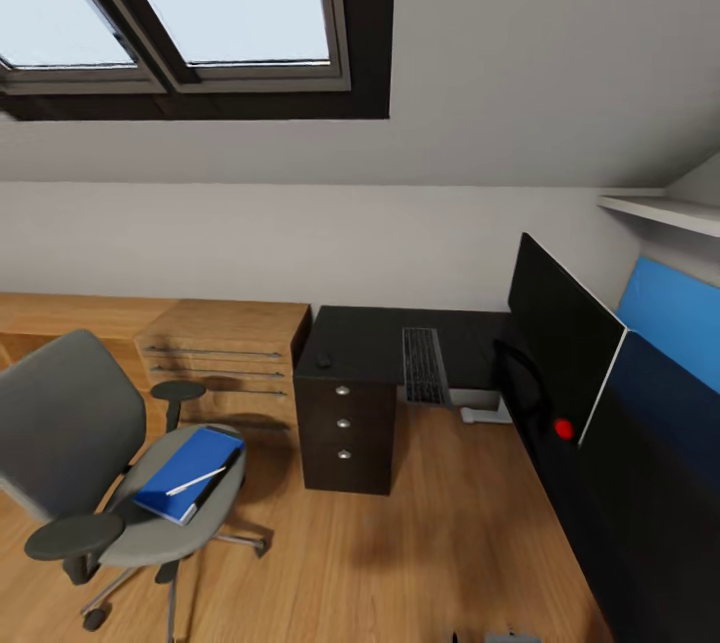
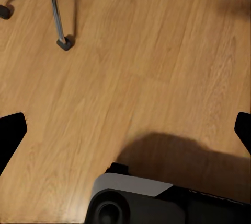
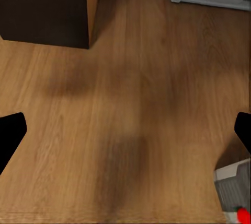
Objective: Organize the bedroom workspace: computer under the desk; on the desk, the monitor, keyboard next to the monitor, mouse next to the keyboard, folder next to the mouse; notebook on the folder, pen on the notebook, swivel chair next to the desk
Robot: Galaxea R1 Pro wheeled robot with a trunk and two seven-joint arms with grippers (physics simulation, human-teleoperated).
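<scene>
Hovering over wooden floor with both claws spread wide, chrome chair base beyond left claw, black drawer pedestal beyond right claw.

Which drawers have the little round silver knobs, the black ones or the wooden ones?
The black drawers under the desk have round silver knobs, one on each of three. The light-wood chest beside them has long bar handles instead.

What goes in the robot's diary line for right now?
folder on chair | pen on folder | keyboard on desk | both claws open
</scene>
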